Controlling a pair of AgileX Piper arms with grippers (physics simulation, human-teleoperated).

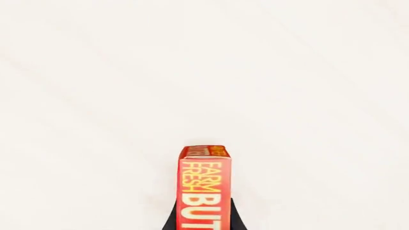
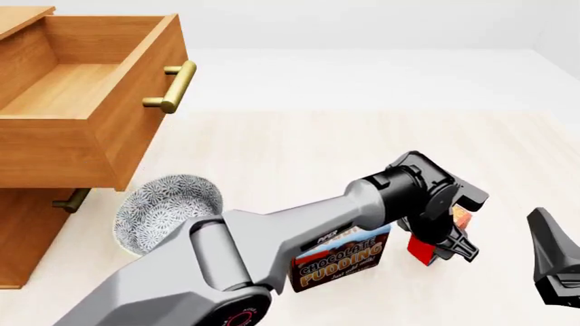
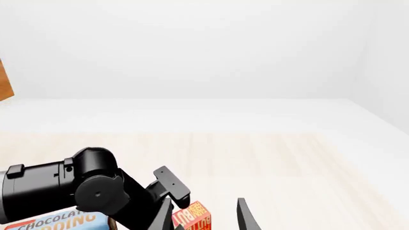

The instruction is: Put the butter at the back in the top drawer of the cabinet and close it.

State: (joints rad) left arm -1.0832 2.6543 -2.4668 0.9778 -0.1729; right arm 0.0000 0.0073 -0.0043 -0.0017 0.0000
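Observation:
The butter point(image 1: 204, 187), a small red box with yellow lettering, is clamped between my left gripper's dark fingers point(image 1: 238, 218). In the front view my left gripper point(image 2: 446, 239) reaches across to the table's right front and holds the butter point(image 2: 420, 249) at or just above the table, beside the Chocolate Pudding box point(image 2: 344, 261). The cabinet point(image 2: 23, 231) stands at the far left. Its top drawer point(image 2: 64, 88) is pulled open and looks empty, with its brass handle point(image 2: 172, 85) facing right. My right gripper point(image 2: 551, 255) is at the right edge, open and empty.
A grey patterned bowl point(image 2: 168, 204) sits by the cabinet's foot, under the open drawer's corner. A lower drawer's handle point(image 2: 70, 199) shows beneath the open drawer. In the right wrist view the left arm's wrist point(image 3: 96, 191) and the butter point(image 3: 191, 215) lie close ahead.

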